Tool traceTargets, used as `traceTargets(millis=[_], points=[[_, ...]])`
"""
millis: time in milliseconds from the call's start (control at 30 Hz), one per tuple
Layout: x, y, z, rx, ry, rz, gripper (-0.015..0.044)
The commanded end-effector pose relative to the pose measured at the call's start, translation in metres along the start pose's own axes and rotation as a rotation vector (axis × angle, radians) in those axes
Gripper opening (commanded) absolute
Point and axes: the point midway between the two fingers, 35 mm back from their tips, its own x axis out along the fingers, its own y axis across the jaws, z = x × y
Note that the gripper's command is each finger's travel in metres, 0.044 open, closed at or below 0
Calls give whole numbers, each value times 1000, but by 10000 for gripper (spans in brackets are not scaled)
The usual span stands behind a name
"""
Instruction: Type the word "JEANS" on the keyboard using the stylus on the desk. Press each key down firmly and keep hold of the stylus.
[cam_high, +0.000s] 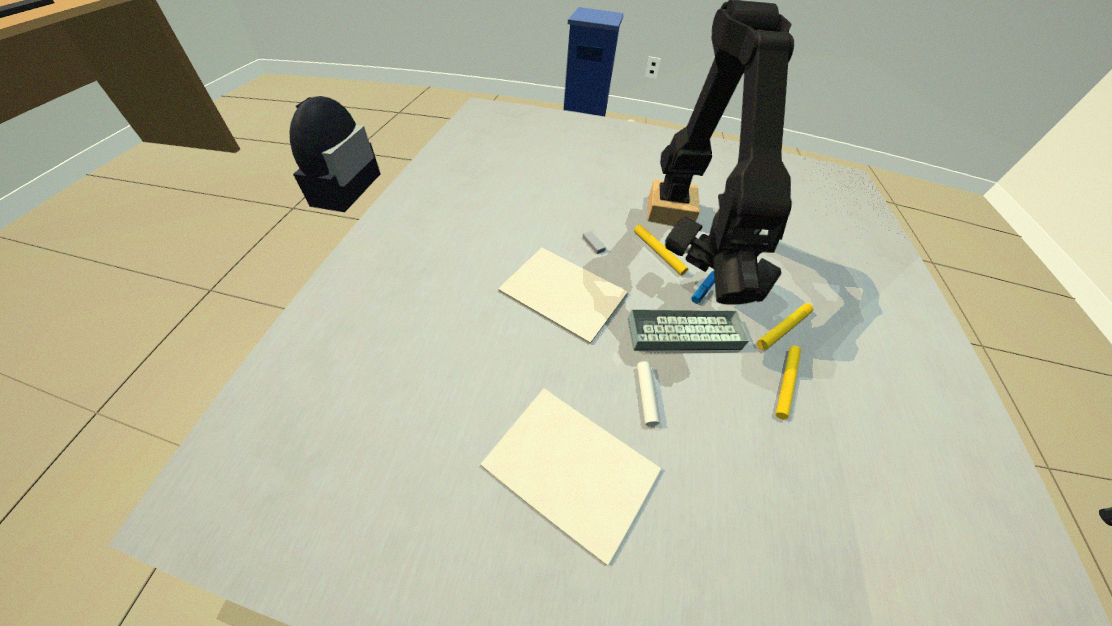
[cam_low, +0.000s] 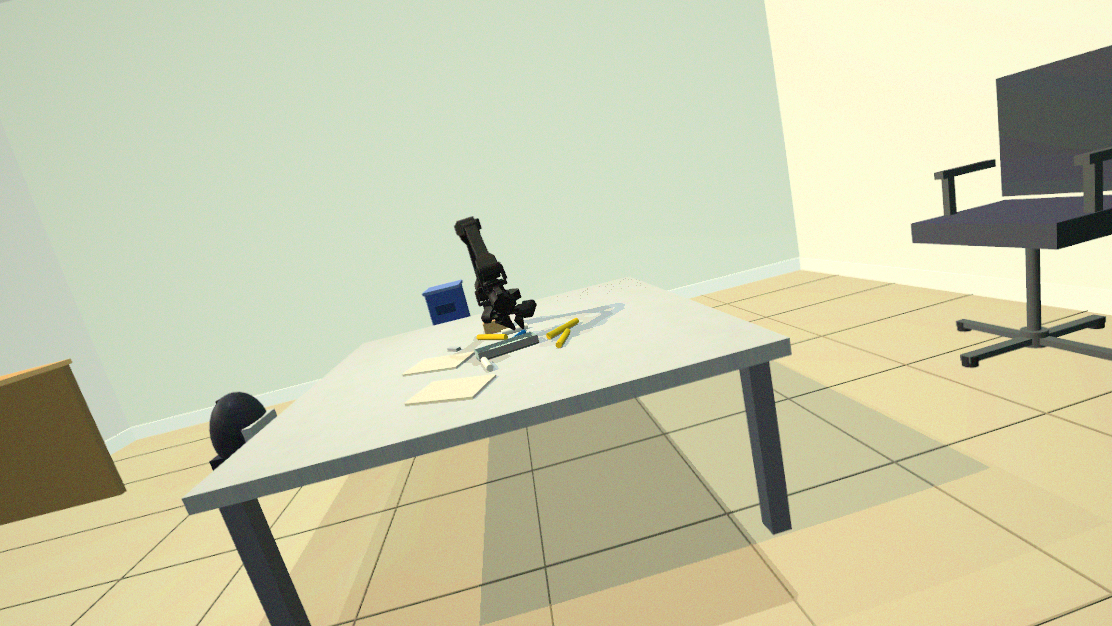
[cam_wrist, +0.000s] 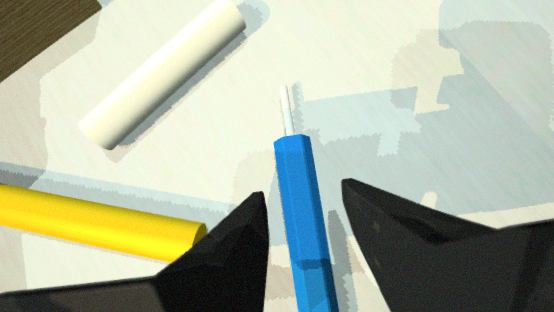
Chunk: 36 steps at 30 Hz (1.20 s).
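1. The black jaws stand partly open, one finger on each side of a blue stylus (cam_wrist: 302, 210). In the wrist view there is a visible gap between each finger and the stylus, so nothing is gripped.
2. The blue stylus lies flat on the grey counter (cam_high: 389, 435), with its thin white tip (cam_wrist: 286, 110) pointing away from the jaws.
3. In the top view, the stylus (cam_high: 704, 286) lies just behind the keyboard (cam_high: 687, 330), apart from it, with the jaws low over its far end.
4. A white cylinder (cam_wrist: 162, 72) lies at an angle on the counter beyond the stylus tip and to its left in the wrist view.
5. A yellow cylinder (cam_wrist: 100, 225) lies beside the left finger in the wrist view, well apart from the stylus.
6. The keyboard is a small dark tray with rows of pale keys, flat on the counter.
7. Two more yellow cylinders (cam_high: 785, 325) (cam_high: 787, 381) lie just right of the keyboard in the top view, and another white cylinder (cam_high: 647, 392) lies in front of it.
8. Two cream paper sheets (cam_high: 561, 293) (cam_high: 571, 474) lie flat to the left of and in front of the keyboard.
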Motion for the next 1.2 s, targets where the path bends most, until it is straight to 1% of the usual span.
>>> traceTargets(millis=[0,667,800,1033,1167], points=[[4,1,-1,-5,-2,1,150],[19,1,-10,-5,-2,1,150],[18,0,-9,1,-3,0,45],[18,0,-9,1,-3,0,0],[17,0,-9,1,-3,0,0]])
